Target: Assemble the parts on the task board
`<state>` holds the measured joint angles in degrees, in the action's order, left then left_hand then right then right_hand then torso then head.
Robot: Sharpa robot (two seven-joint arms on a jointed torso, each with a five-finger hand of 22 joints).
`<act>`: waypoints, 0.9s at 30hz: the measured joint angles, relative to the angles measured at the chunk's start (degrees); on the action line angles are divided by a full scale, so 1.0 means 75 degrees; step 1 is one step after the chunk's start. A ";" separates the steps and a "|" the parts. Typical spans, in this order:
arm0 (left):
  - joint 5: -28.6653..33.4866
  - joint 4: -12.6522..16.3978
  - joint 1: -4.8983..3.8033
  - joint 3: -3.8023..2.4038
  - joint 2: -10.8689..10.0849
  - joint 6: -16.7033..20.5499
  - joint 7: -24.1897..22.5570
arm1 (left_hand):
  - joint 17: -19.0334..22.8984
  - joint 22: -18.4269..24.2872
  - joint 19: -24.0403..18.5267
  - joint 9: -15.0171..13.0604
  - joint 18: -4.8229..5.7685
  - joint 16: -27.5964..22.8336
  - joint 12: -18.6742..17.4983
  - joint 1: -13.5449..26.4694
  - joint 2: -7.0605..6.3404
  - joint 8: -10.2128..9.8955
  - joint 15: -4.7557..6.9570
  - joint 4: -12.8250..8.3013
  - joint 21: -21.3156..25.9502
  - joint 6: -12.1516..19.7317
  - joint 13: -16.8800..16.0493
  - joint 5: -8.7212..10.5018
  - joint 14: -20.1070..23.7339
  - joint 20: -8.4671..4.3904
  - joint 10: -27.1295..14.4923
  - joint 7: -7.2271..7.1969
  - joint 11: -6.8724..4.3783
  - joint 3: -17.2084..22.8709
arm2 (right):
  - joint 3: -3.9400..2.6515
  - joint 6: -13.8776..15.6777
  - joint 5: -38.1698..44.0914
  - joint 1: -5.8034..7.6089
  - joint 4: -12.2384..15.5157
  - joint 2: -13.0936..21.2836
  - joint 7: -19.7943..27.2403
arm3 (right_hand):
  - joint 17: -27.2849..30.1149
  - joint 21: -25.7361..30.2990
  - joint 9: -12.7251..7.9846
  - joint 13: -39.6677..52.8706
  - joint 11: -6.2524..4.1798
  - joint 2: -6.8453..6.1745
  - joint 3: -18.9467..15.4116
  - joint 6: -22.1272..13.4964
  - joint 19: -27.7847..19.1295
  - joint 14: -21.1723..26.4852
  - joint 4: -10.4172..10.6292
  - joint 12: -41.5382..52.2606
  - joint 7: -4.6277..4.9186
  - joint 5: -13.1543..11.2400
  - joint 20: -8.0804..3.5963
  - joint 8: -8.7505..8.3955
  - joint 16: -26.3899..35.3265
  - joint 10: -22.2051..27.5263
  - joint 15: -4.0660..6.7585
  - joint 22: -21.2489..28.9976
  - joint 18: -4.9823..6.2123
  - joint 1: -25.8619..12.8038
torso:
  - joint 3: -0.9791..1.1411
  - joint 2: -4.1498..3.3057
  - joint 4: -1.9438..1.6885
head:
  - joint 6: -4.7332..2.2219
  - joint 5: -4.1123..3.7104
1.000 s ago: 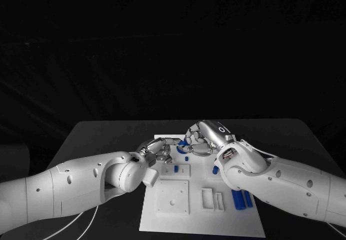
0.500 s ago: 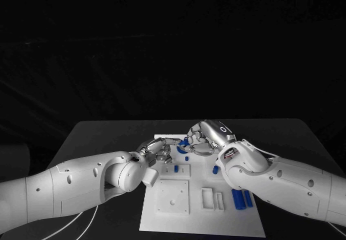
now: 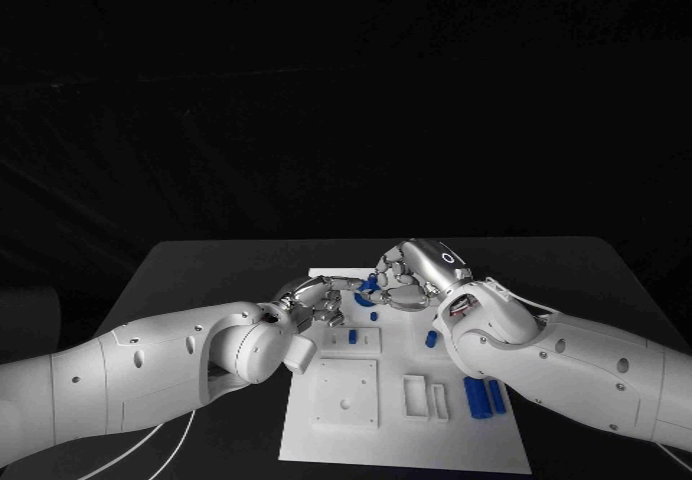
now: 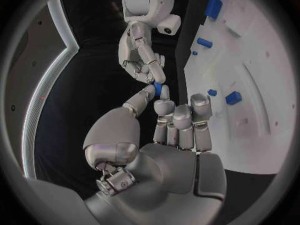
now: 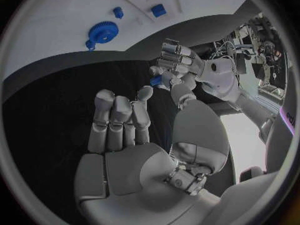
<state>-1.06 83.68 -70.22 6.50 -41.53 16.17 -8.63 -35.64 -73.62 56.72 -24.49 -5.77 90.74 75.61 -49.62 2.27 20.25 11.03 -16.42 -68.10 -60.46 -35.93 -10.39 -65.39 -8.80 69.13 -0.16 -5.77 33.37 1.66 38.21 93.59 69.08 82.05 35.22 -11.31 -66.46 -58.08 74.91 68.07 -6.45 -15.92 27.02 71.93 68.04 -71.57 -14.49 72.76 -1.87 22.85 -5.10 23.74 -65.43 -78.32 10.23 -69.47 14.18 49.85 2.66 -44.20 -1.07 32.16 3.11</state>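
Observation:
The white task board [image 3: 407,415] lies in the middle of the black table. Over its far end my two hands meet. My left hand [image 3: 310,302] pinches a small blue piece [image 4: 157,88] between thumb and a finger; the same blue piece [image 5: 156,80] shows in the right wrist view. My right hand [image 3: 410,278] faces it, with one fingertip [image 4: 157,76] at the piece and its palm bare. A blue gear [image 5: 103,32] lies on the board's far end.
Short blue pegs [image 3: 352,338] [image 3: 431,340] stand on the board, and two long blue bars [image 3: 488,398] lie near its right edge. Two white raised blocks [image 3: 346,393] [image 3: 424,397] sit on its near half. Bare black table flanks the board.
My right hand has moved only a tiny bit to the right, away from the left hand. The left hand has stayed almost still with the blue piece.

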 measured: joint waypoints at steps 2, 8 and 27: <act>-0.0020 -0.0002 0.0001 -0.0001 0.0000 -0.0008 0.0002 | 0.0000 0.0000 0.0000 0.0000 0.0000 0.0000 0.0000 -0.0001 0.0000 -0.0015 0.0000 0.0000 0.0000 0.0000 0.0000 0.0000 0.0000 0.0000 -0.0001 -0.0001 0.0001 0.0000 | -0.0011 -0.0003 0.0000 -0.0001 -0.0009 0.0003 0.0005 | 0.0000 0.0000 0.0000 0.0000 0.0000 0.0000 0.0000 0.0000 0.0000 0.0000 0.0000 0.0000 0.0000 0.0000 0.0000 0.0000 0.0000 0.0000 0.0000 0.0000 0.0001 0.0000 | -0.0002 0.0000 0.0001 | 0.0001 0.0000; -0.0047 -0.0004 0.0002 -0.0003 -0.0007 -0.0035 0.0002 | 0.0000 0.0000 0.0000 0.0000 0.0000 0.0000 0.0000 -0.0001 0.0001 -0.0041 0.0007 0.0022 0.0000 -0.0004 0.0000 0.0002 -0.0007 0.0000 -0.0003 -0.0004 0.0003 0.0021 | -0.0046 -0.0015 0.0000 -0.0004 0.0002 0.0018 0.0014 | 0.0001 -0.0033 0.0000 0.0005 0.0000 0.0000 -0.0001 0.0000 0.0000 0.0000 0.0000 0.0000 0.0000 0.0000 0.0000 0.0000 -0.0001 0.0000 0.0000 0.0000 0.0001 0.0000 | -0.0005 0.0000 0.0001 | 0.0006 0.0001; -0.0140 -0.0017 0.0006 -0.0004 -0.0022 -0.0095 0.0003 | -0.0016 0.0001 0.0000 0.0000 0.0000 -0.0029 0.0000 0.0031 0.0033 -0.0022 0.0008 0.0061 0.0000 -0.0004 -0.0025 -0.0282 -0.0008 0.0000 0.0011 -0.0004 -0.0011 -0.0022 | -0.0094 -0.0071 -0.0008 -0.0005 -0.0086 -0.0003 0.0057 | 0.0003 -0.0033 0.0000 0.0009 0.0000 -0.0002 0.0022 0.0000 0.0000 0.0000 0.0022 0.0000 0.0000 -0.0007 0.0000 0.0000 -0.0001 0.0000 0.0000 0.0006 0.0001 0.0000 | -0.0005 0.0001 0.0003 | 0.0015 -0.0003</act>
<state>-2.12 83.55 -70.18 6.47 -41.69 15.46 -8.61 -35.76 -73.61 56.72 -24.49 -5.77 90.52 75.61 -49.39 2.51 20.09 11.10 -15.96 -68.10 -60.50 -36.12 -12.50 -65.45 -8.80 69.21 -0.19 -5.86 33.21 0.95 37.68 93.53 69.04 81.40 35.20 -10.89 -66.44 -58.33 74.91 68.14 -6.45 -15.94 27.18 71.94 68.04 -71.57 -14.32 72.76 -1.87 22.79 -5.10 23.74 -65.44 -78.32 10.23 -69.43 14.19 49.84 2.63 -44.20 -1.05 32.27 3.09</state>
